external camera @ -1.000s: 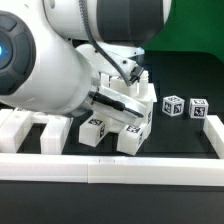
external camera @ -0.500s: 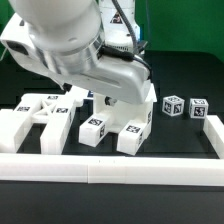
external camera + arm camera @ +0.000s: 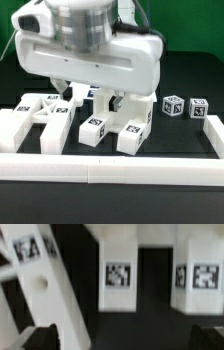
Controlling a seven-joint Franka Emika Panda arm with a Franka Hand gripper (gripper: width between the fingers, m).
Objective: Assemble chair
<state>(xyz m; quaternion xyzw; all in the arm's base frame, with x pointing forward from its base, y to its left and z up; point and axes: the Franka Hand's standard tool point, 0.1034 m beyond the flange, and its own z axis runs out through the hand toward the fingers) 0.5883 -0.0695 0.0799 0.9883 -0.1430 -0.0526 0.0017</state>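
Observation:
The chair's parts lie loose on the black table. A slotted white panel (image 3: pixel 40 115) is at the exterior view's left. Two square legs (image 3: pixel 96 130) (image 3: pixel 131 135) with tags stand in the middle, and two small tagged cubes (image 3: pixel 173 105) (image 3: pixel 199 108) sit to the right. The arm's big white housing (image 3: pixel 90 50) hangs over the panel and legs and hides all but the tips of the fingers. In the blurred wrist view my gripper (image 3: pixel 122 339) is open and holds nothing. Below it are a bar of the panel (image 3: pixel 45 291) near one dark fingertip (image 3: pixel 40 338) and the two legs (image 3: pixel 118 274) (image 3: pixel 200 277).
A long plain white rail (image 3: pixel 110 166) runs along the front of the table. Another rail (image 3: pixel 214 135) closes the exterior view's right side. The cubes lie apart from the arm, on black table surface (image 3: pixel 180 135).
The arm's housing has swung from the exterior view's left toward the middle and now sits squarely above the panel and legs. The parts have not moved and the jaws stayed open.

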